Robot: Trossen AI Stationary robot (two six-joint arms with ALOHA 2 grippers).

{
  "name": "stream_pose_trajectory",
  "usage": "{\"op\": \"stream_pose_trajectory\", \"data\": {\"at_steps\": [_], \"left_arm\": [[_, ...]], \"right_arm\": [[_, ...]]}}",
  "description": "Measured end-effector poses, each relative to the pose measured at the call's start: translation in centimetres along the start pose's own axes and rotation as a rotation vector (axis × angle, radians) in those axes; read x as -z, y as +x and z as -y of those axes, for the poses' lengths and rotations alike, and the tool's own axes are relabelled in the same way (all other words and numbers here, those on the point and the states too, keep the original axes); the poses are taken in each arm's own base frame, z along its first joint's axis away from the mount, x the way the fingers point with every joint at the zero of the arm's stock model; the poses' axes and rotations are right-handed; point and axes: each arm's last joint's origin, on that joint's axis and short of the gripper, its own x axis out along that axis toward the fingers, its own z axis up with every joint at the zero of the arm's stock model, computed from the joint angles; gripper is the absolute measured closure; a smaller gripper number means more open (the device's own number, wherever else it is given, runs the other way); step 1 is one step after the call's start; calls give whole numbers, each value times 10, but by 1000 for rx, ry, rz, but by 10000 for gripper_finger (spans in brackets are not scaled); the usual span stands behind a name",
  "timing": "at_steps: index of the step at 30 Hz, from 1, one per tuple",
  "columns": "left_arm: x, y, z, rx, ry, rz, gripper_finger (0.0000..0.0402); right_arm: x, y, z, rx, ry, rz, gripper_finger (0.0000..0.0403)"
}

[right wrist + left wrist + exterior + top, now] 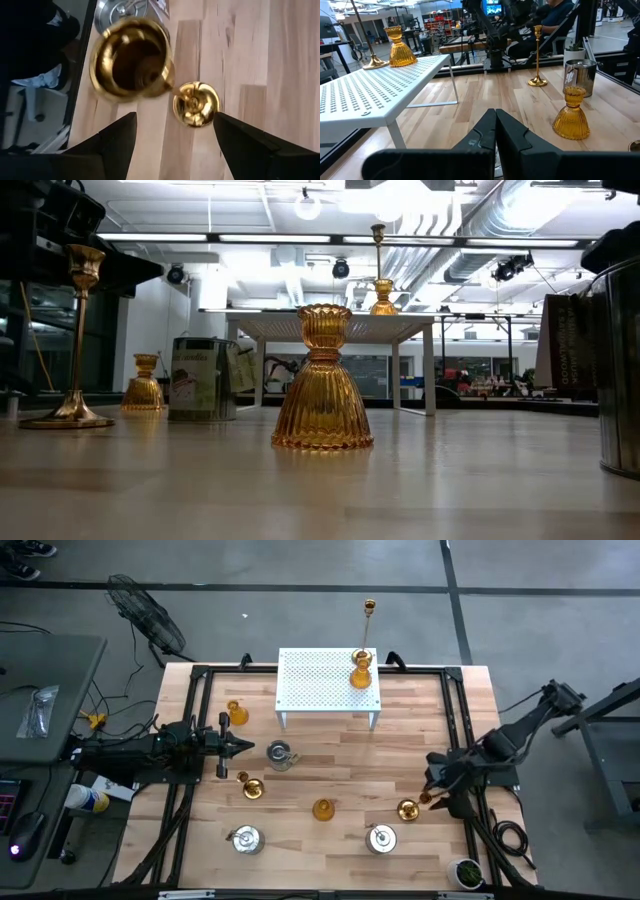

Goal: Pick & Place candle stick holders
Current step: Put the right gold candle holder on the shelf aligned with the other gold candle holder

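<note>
My right gripper (pixel 438 798) is open at the table's right side, above a short gold candlestick (pixel 408 810). In the right wrist view its fingers (pixel 116 136) stand on either side of the candlestick's blurred top cup (pixel 131 57) and round base (pixel 196 102), touching neither. My left gripper (pixel 232 745) is shut and empty at the left, pointing at a silvery pot (pixel 280 754). Another gold candlestick (pixel 250 786) and amber cups (pixel 237 713) (pixel 323 809) stand on the table. A tall gold candlestick (pixel 368 610) and an amber cup (pixel 361 673) stand on the white rack (pixel 320 685).
Two more silvery pots (pixel 246 838) (pixel 381 838) stand near the table's near edge. The rack stands on thin legs at the far middle. Black frame rails (pixel 455 720) run along both sides. A small potted plant (pixel 467 872) sits at the near right corner.
</note>
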Motion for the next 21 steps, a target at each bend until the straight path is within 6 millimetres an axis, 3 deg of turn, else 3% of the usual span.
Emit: {"op": "stream_pose_trajectory", "data": {"at_steps": [10, 21], "left_arm": [[0, 0, 0, 0, 0, 0, 401], [0, 0, 0, 0, 0, 0, 402]], "right_arm": [[-9, 19, -11, 57, -30, 59, 155], [-12, 20, -13, 50, -29, 76, 256]]}}
